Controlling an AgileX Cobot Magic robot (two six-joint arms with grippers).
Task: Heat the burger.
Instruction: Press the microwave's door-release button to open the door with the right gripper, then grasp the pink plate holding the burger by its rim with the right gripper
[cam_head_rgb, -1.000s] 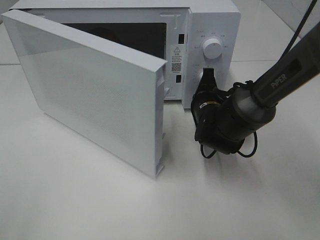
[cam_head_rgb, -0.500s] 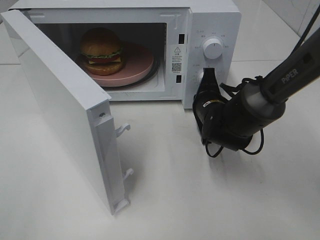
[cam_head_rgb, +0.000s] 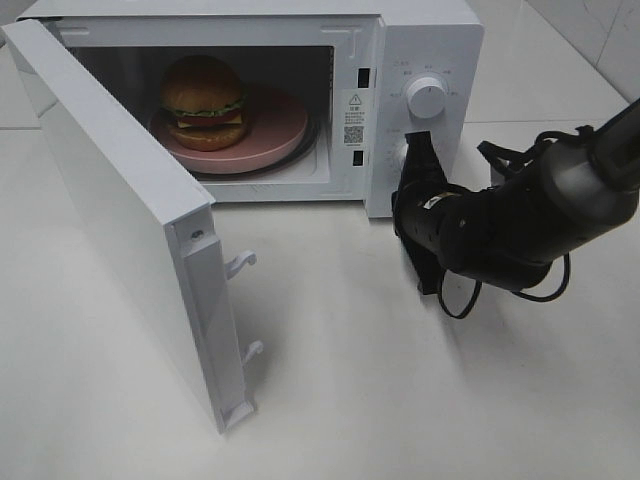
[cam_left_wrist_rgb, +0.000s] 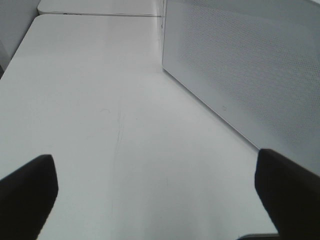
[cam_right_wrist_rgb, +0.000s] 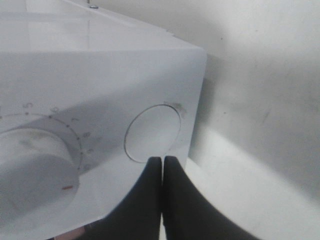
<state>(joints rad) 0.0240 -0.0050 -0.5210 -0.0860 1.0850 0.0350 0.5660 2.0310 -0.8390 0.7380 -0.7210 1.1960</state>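
Pinched shut, my right gripper (cam_right_wrist_rgb: 162, 161) holds nothing; its two dark fingers (cam_right_wrist_rgb: 145, 200) lie pressed flat against each other. Their tips meet the rim of the round button (cam_right_wrist_rgb: 154, 131) on the microwave's control panel, just beside the panel's outer corner. From the high camera the same gripper (cam_head_rgb: 418, 152) points at the panel just below the white dial (cam_head_rgb: 427, 97), with my black wrist and its looping cable behind it above the white table (cam_head_rgb: 420, 400). In the wrist view the dial (cam_right_wrist_rgb: 30, 160) sits just beside the button, its printed scale curving between them.

My left gripper (cam_left_wrist_rgb: 155, 200) is spread as wide as it goes and empty, hanging over bare tabletop. The perforated face of the microwave door (cam_left_wrist_rgb: 250, 65) stands near it on one side, apart from both fingers (cam_left_wrist_rgb: 25, 195).

That door (cam_head_rgb: 130, 200) is swung fully open, its two latch hooks (cam_head_rgb: 243, 264) showing on the free edge. Beyond it, inside the lit cavity, the burger (cam_head_rgb: 203, 98) sits upright on a round pink plate (cam_head_rgb: 278, 130), towards the plate's left side.
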